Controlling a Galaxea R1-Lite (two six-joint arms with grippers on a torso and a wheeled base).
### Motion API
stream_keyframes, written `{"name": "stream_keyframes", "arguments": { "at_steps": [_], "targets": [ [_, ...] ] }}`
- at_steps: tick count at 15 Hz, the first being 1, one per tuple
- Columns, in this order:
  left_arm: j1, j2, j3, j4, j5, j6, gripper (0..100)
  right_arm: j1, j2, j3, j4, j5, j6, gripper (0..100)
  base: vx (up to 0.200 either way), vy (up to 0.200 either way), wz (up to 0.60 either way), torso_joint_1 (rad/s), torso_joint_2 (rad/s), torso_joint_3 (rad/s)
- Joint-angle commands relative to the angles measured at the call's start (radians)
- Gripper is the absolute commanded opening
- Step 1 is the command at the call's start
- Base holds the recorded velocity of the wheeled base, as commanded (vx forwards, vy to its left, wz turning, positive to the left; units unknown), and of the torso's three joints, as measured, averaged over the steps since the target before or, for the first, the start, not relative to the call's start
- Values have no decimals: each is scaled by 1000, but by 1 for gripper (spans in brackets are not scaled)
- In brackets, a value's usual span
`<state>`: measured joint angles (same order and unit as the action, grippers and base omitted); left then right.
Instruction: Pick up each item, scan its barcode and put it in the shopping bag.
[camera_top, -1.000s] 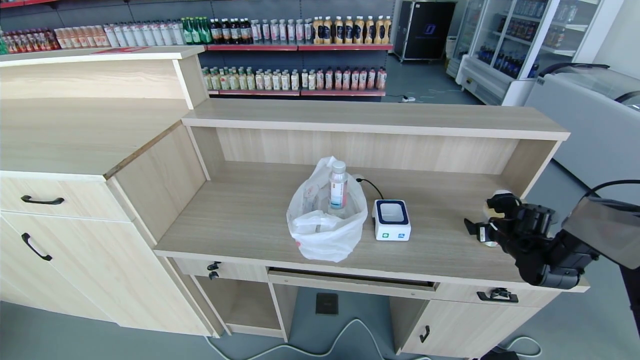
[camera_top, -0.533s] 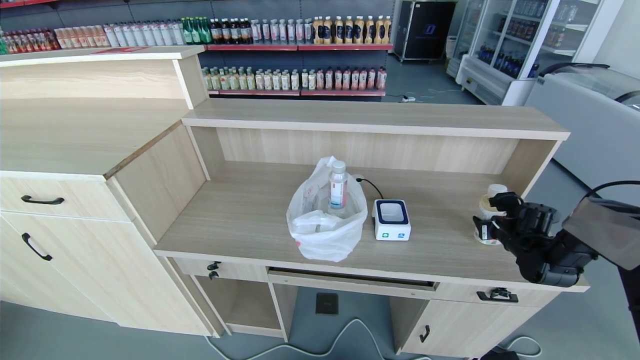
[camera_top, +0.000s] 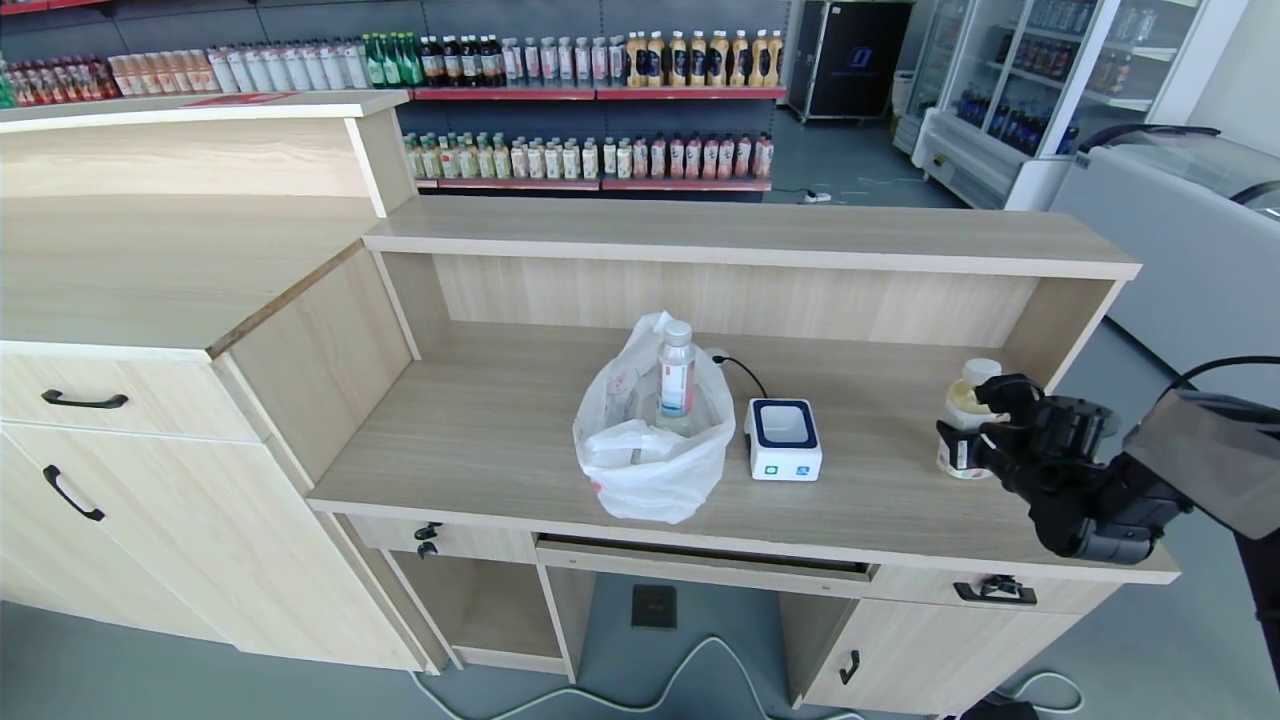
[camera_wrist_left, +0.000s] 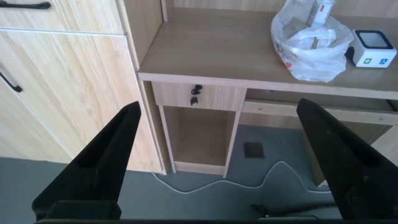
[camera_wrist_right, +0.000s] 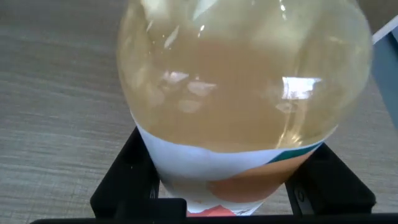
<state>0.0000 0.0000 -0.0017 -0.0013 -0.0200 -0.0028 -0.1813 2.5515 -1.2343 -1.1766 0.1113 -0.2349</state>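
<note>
My right gripper (camera_top: 975, 432) is shut on a bottle of pale yellow drink (camera_top: 964, 418) with a white cap, held upright at the counter's right end. In the right wrist view the bottle (camera_wrist_right: 242, 93) sits between the black fingers (camera_wrist_right: 121, 183). A white shopping bag (camera_top: 650, 445) stands mid-counter with a clear bottle (camera_top: 676, 372) upright in it. To the right of the bag sits the white barcode scanner (camera_top: 783, 438). My left gripper (camera_wrist_left: 214, 162) hangs open, high in front of the counter; bag (camera_wrist_left: 311, 40) and scanner (camera_wrist_left: 373, 48) show beyond it.
The wooden counter (camera_top: 500, 430) has a raised back shelf (camera_top: 750, 235) and a side wall (camera_top: 1075, 330) close behind the held bottle. A black cable (camera_top: 745, 372) runs from the scanner. Bare counter lies between scanner and held bottle.
My right gripper closed in on the yellow bottle and now holds it; bottle and gripper have shifted slightly up and to the left. Bag and scanner have not moved.
</note>
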Motion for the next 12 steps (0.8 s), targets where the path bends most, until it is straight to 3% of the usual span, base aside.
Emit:
{"name": "stream_keyframes", "arguments": {
  "at_steps": [1,6,8,10,12],
  "targets": [
    [0,2,0,0,0,0,100,5,-122,7,20,64,54,0,0,0,0,0,0,0],
    [0,2,0,0,0,0,100,13,-582,27,361,326,301,0,0,0,0,0,0,0],
    [0,2,0,0,0,0,100,29,-763,36,537,473,473,0,0,0,0,0,0,0],
    [0,2,0,0,0,0,100,57,-844,55,611,519,525,0,0,0,0,0,0,0],
    [0,2,0,0,0,0,100,97,-939,82,690,654,534,0,0,0,0,0,0,0]
  ]
}}
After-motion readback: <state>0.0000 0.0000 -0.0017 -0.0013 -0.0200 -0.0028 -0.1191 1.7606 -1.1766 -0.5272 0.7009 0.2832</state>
